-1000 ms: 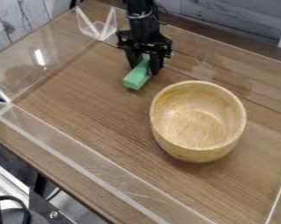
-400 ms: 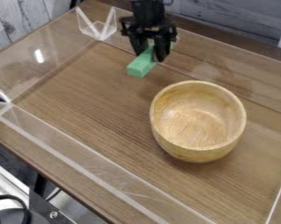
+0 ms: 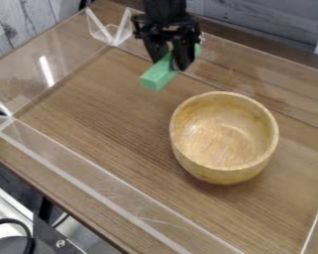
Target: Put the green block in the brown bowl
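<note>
Green block (image 3: 158, 72) is in the claw of the black gripper (image 3: 166, 48), hanging at the 11 o'clock side of the brown bowl (image 3: 224, 137), outside its rim. Claw looks nearly closed: fingers pinched around the block's middle, only a narrow gap's worth of opening, taken up by the block. Whether the block is clear of the wooden tabletop (image 3: 95, 129), I can't tell from up here, though it looks raised.

Risks, my read: the block hangs tilted, lower end toward 7 o'clock, and about half of its length sticks out below the fingers. If the carry runs low, that free end could clip the thick rim and twist the block in the grip or shove the bowl. Letting go too early would drop it on the wood at the bowl's 11. A jerky move could slip it too.

Pose: arm comes in from 12 o'clock, fingers pointing down and toward us. Next it needs to travel toward 5 o'clock, high enough to clear the rim, then release over the middle.
</note>
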Robot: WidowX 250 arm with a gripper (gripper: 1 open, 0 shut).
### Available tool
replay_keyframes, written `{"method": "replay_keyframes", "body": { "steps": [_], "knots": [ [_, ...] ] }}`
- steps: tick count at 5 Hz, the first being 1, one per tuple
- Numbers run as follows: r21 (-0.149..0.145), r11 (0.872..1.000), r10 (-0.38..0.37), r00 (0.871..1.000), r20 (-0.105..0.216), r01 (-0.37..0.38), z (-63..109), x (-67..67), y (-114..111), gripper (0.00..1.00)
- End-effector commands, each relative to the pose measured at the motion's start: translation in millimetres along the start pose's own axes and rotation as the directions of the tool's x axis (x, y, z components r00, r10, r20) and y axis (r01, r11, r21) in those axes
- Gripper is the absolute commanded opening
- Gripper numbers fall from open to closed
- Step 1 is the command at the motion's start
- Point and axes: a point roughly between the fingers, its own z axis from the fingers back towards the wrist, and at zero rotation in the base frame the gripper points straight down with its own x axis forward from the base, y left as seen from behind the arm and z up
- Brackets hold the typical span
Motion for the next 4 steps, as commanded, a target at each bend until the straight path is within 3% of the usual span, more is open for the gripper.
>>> {"method": "replay_keyframes", "body": {
  "steps": [1, 3, 4],
  "knots": [
    [-0.009, 0.996, -0.094, 0.995, 0.016, 0.094, 18.8, -3.6, -25.2, 0.0],
    [-0.01, 0.993, -0.117, 0.993, -0.022, 0.116, 3.0, -18.7, -66.9, 0.0],
    [0.015, 0.987, -0.159, 0.984, -0.08, 0.16, -12.0, -22.3, -82.2, 0.0]
  ]
}}
